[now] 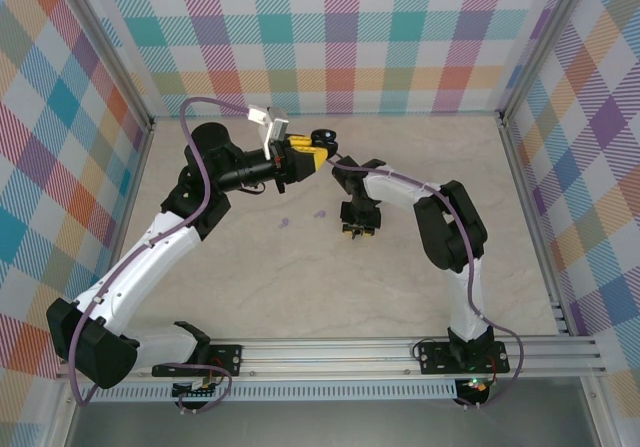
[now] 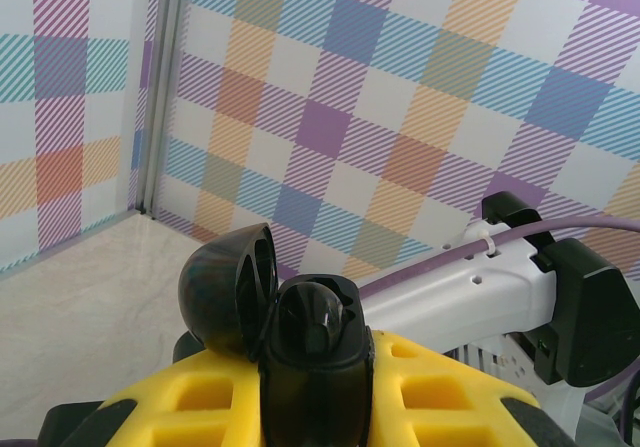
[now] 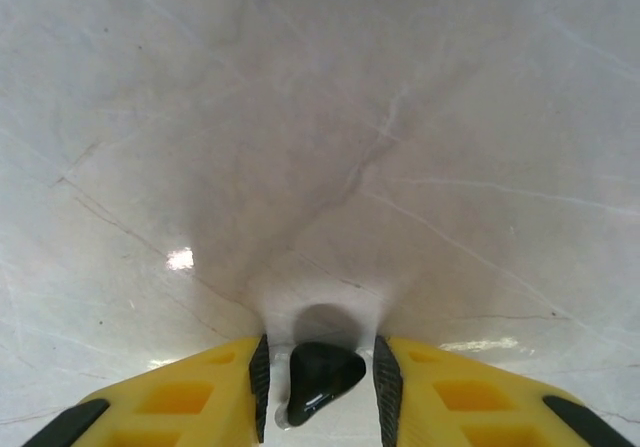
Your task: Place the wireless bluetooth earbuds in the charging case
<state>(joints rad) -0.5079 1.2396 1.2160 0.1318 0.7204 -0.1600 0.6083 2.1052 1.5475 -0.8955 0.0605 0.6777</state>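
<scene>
Yellow-padded left gripper [image 2: 315,369] clamps the open-lidded black charging case [image 2: 312,317] above the table's [image 1: 300,297] far edge. Mid-table, the right gripper [image 3: 320,357] stands slightly apart around a black earbud [image 3: 318,381], seemingly untouched. Two lilac marks [image 1: 285,223] lie leftward.

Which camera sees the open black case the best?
The left wrist view: the case sits close up, lid open, gripped by the left fingers. In the top view it is a tiny dark shape.
</scene>
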